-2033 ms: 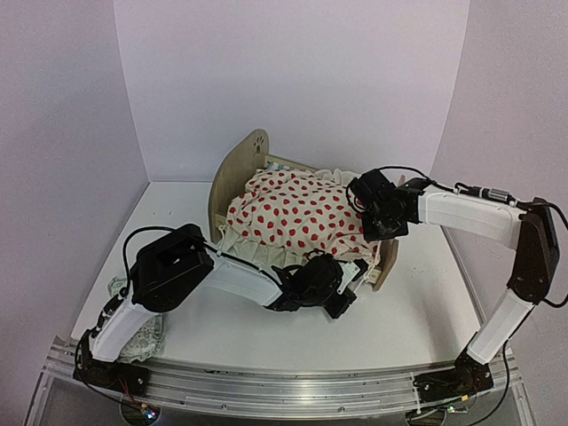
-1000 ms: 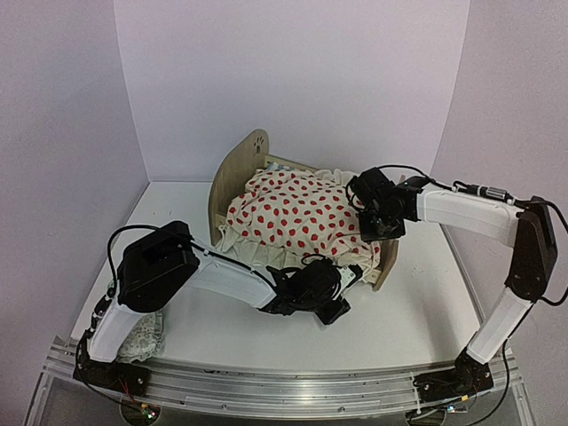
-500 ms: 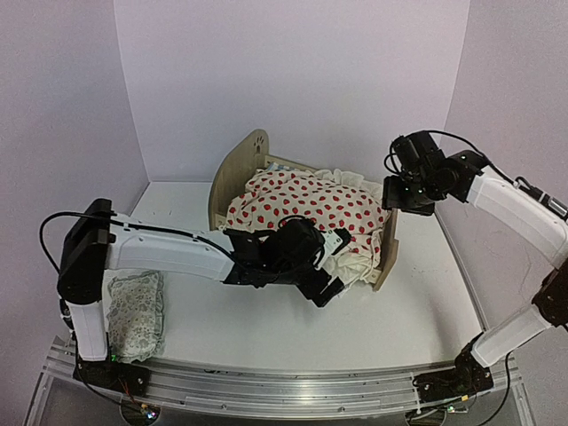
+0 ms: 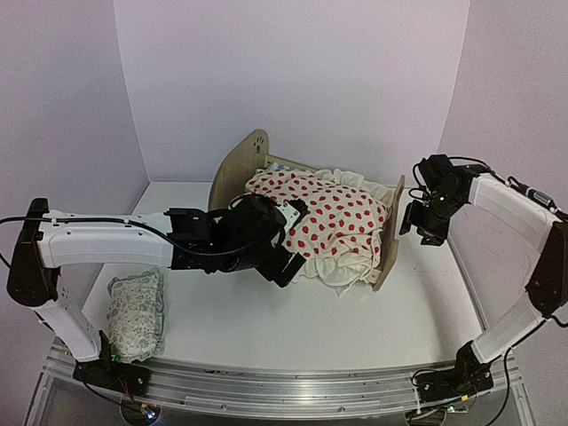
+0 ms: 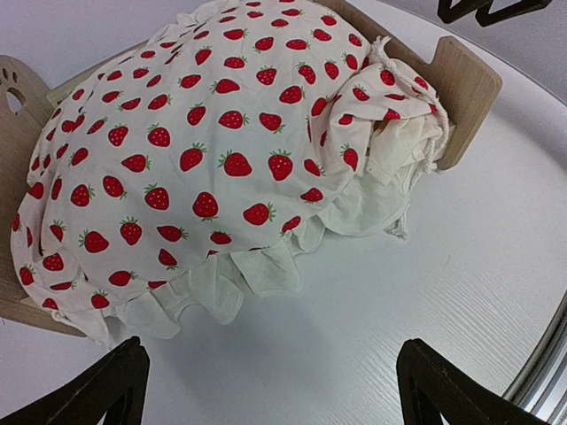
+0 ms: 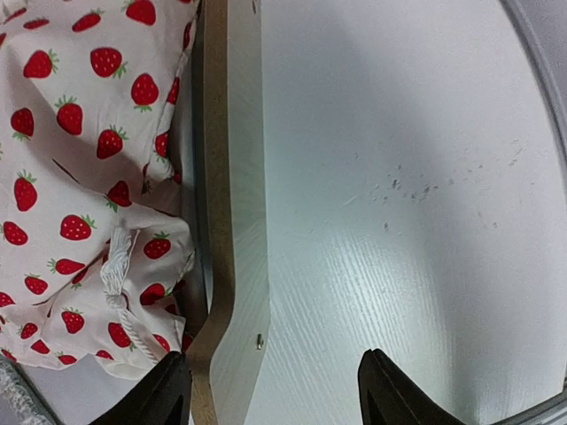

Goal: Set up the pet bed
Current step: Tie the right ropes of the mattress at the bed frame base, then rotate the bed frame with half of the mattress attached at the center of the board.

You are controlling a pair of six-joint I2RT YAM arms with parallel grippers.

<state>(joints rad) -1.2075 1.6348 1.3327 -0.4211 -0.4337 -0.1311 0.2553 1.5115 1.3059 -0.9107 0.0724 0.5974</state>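
Both arms have pulled back since the earlier frames. L tool (image 4: 286,253) has let go of the blanket (image 4: 333,213) at the near foot corner and swung toward the headboard side. R tool (image 4: 424,232) has moved sideways off the blanket and out past the footboard (image 4: 390,232).

L tool is spread wide and empty. R tool's fingers are also apart, nothing between them.

Step looks like blanket drape just released, though it's bunched at the near foot corner and hangs over the near rail. Next prob the pillow (image 4: 135,311): it's at the near-left of the worktop (image 4: 293,337), well apart from the bed (image 4: 232,173), so L arm needs a long reach back.

Bed sits mid-back on the worktop. L tool is just beside its near side, R tool just outside the footboard, not touching.
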